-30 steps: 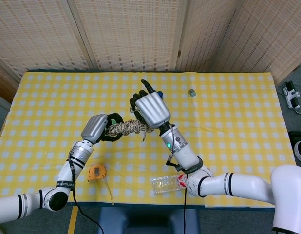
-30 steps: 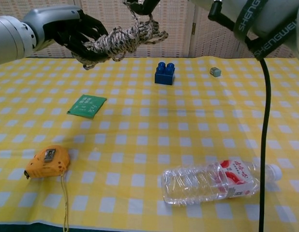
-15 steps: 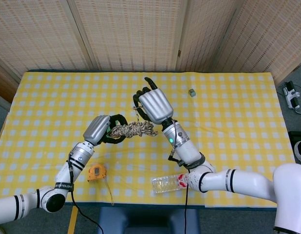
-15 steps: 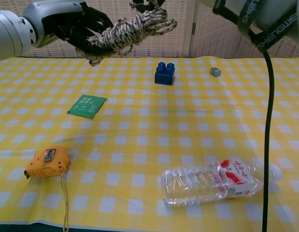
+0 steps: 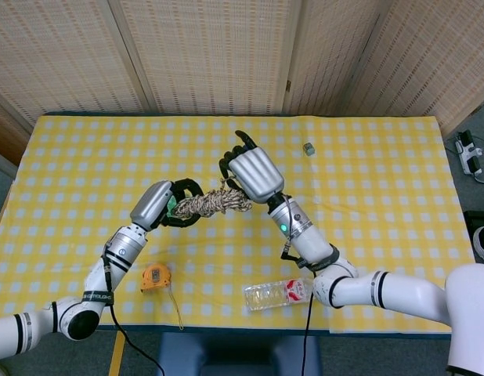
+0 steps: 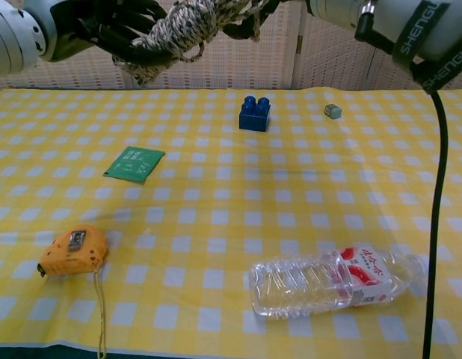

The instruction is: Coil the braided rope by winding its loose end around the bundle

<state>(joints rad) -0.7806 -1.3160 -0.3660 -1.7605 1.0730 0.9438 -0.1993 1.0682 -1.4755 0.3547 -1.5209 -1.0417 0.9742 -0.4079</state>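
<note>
The braided rope [image 5: 212, 204] is a short speckled beige bundle held in the air above the middle of the table. My left hand [image 5: 158, 203] grips the bundle's left end, fingers curled around it. My right hand [image 5: 254, 174] is at the bundle's right end, back of the hand toward the head camera, and its dark fingers hold the loose strand there. The chest view has the rope bundle [image 6: 180, 25] at the top edge, between my left hand [image 6: 104, 26] and the fingers of my right hand [image 6: 250, 13], which are partly cut off by the frame.
On the yellow checked tablecloth [image 6: 216, 194] lie a green card [image 6: 134, 164], a blue brick [image 6: 255, 114], a small grey cube [image 6: 333, 111], an orange tape measure [image 6: 72, 250] and a clear plastic bottle [image 6: 328, 280] near the front edge.
My left hand and the bundle have risen in the chest view. My right hand has shifted right and down to the bundle's right end, carrying the loose strand.
</note>
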